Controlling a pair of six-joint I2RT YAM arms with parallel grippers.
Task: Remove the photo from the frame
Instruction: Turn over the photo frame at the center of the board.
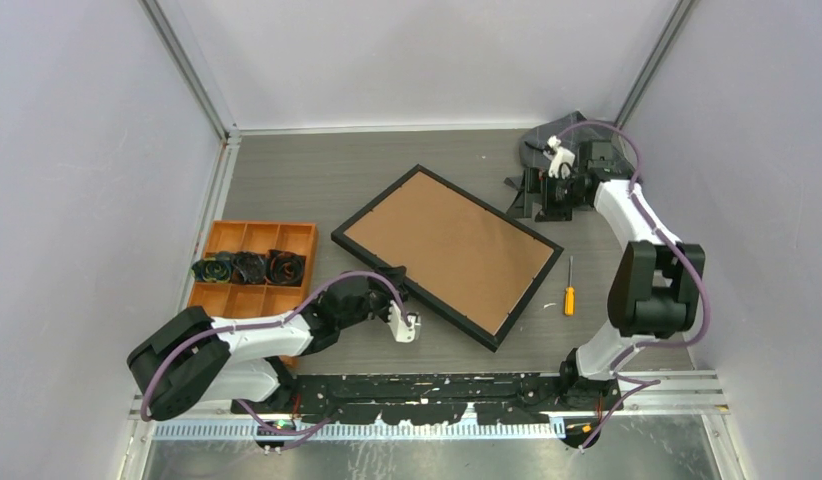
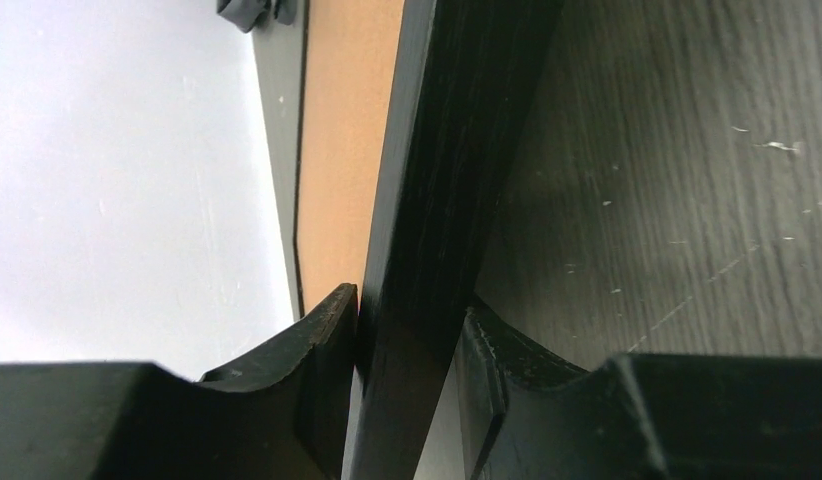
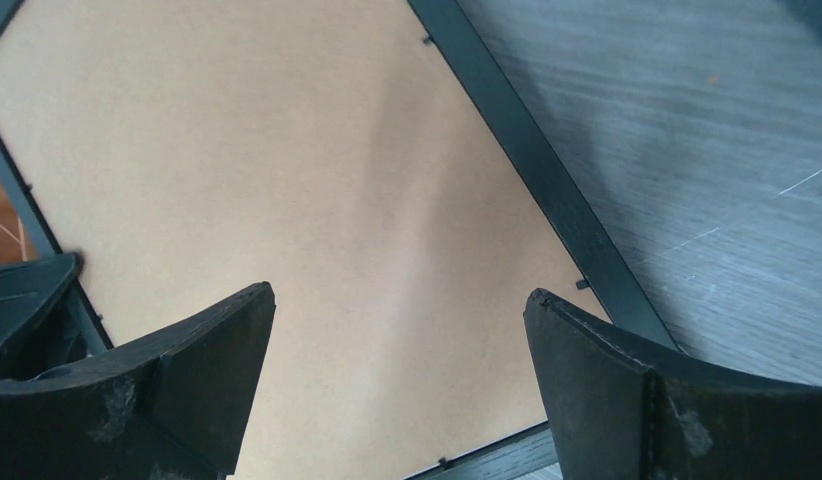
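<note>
Well, tray (image 1: 299,231) holding three dark rolls (image 1: 250,267), frame (image 1: 493,212) holding board (image 1: 447,250)

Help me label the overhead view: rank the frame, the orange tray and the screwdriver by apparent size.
1. the frame, clearly largest
2. the orange tray, though the left arm hides part of it
3. the screwdriver, smallest by far

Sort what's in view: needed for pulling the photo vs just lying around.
Job: frame, brown back up, photo not visible; left gripper clamped on its edge; right gripper open above it.
Lying about: orange tray, dark rolls in it, screwdriver.
</note>
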